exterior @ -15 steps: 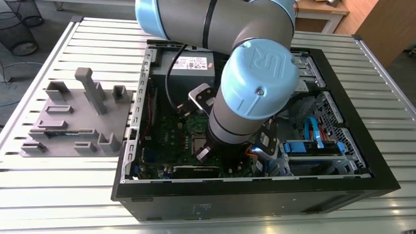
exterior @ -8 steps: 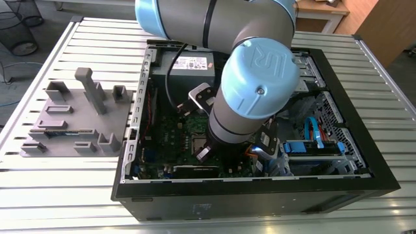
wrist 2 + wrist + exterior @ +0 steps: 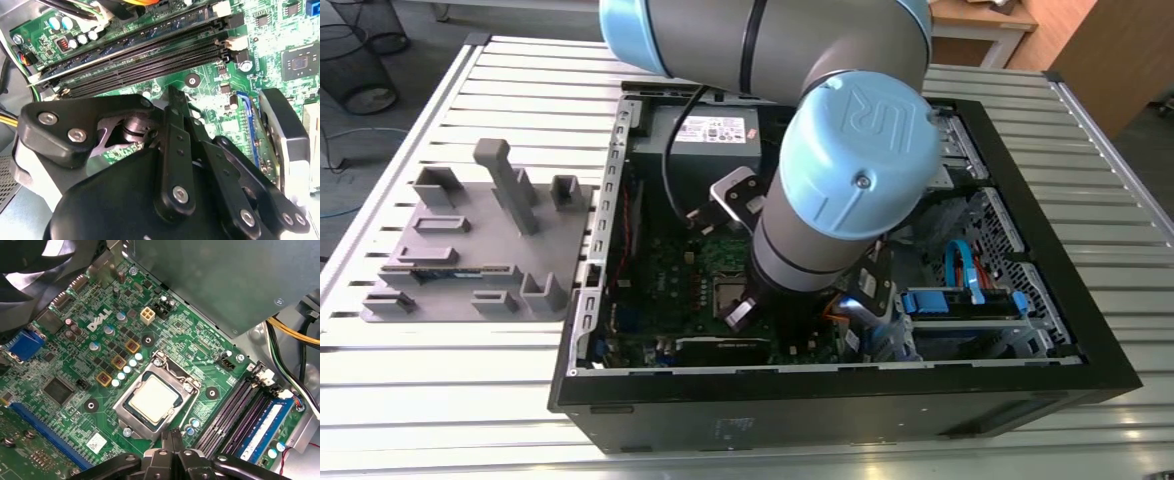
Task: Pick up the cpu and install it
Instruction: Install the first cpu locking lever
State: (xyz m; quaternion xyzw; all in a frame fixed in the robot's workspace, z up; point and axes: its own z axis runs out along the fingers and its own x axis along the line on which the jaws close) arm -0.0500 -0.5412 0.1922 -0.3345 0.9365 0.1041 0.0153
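Lying flat in the socket [image 3: 176,375], silvery top upward, the cpu [image 3: 152,399]; hand [image 3: 172,436] pinched together, empty.

Robot arm [image 3: 787,250]: grey tubular links, light-blue domed joint caps [image 3: 861,150], black cable [image 3: 750,40] along one link; black gripper [image 3: 173,436] of hinged linkage bars [image 3: 177,150] fastened with silver screws [image 3: 180,194].

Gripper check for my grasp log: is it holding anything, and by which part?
Nothing held: the gripper is shut and bare; the cpu lies in its socket.
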